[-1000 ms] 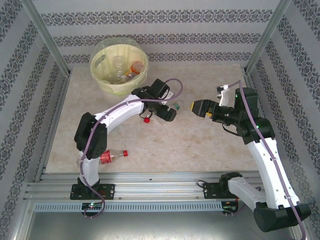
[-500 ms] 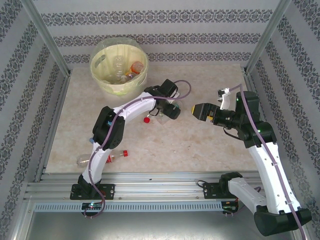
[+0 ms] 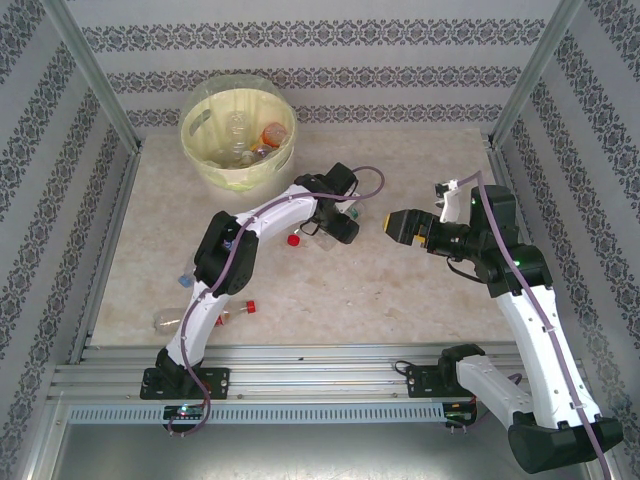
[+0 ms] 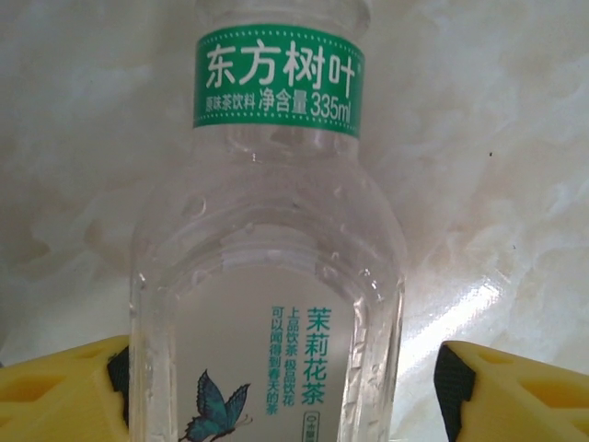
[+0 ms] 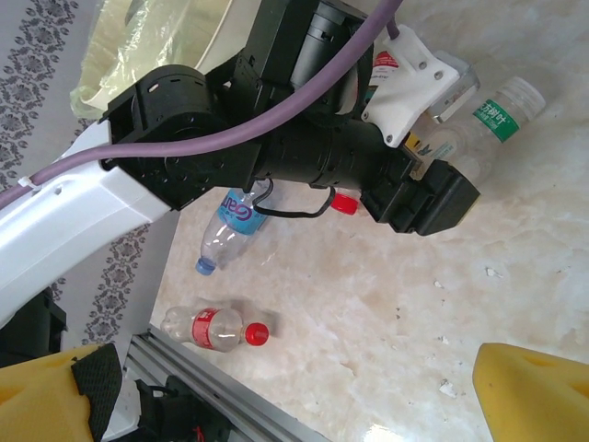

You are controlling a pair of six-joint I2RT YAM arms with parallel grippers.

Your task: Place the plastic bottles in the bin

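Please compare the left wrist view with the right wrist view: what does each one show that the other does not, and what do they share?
Left wrist: the printed label text and butterfly on the green-label bottle, close up, between the yellow fingers of the left gripper. Right wrist: the left arm, a blue-label bottle, a red-capped bottle lying on its side, the edge of the bin. Shared: the green-label bottle and the marble table.
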